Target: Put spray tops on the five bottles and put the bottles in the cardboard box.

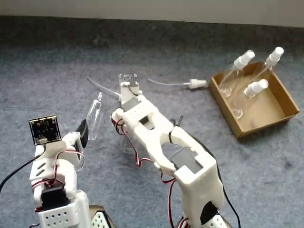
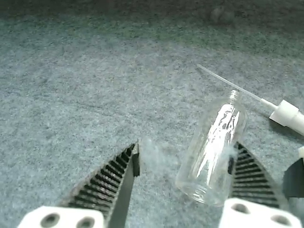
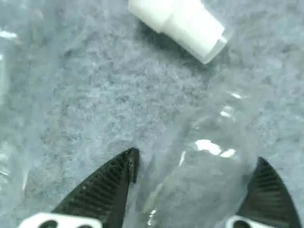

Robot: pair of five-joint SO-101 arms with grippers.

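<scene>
While the left gripper [image 2: 186,149] hangs well above the grey carpeted table [image 1: 47,71], its two ribbed black fingers are spread wide. A clear plastic bottle without top [image 2: 213,142] lies on the carpet below them. Just beside its neck lies a white spray top with thin tube [image 2: 287,114]. The right gripper [image 3: 197,159] also has its fingers spread, with a second clear plastic bottle [image 3: 204,185] between them; I cannot tell if they touch it. The brown cardboard box [image 1: 273,109] stands well apart and holds three clear bottles with white spray tops [image 1: 251,90]. Another loose white spray top [image 1: 197,84] lies just beside the box.
</scene>
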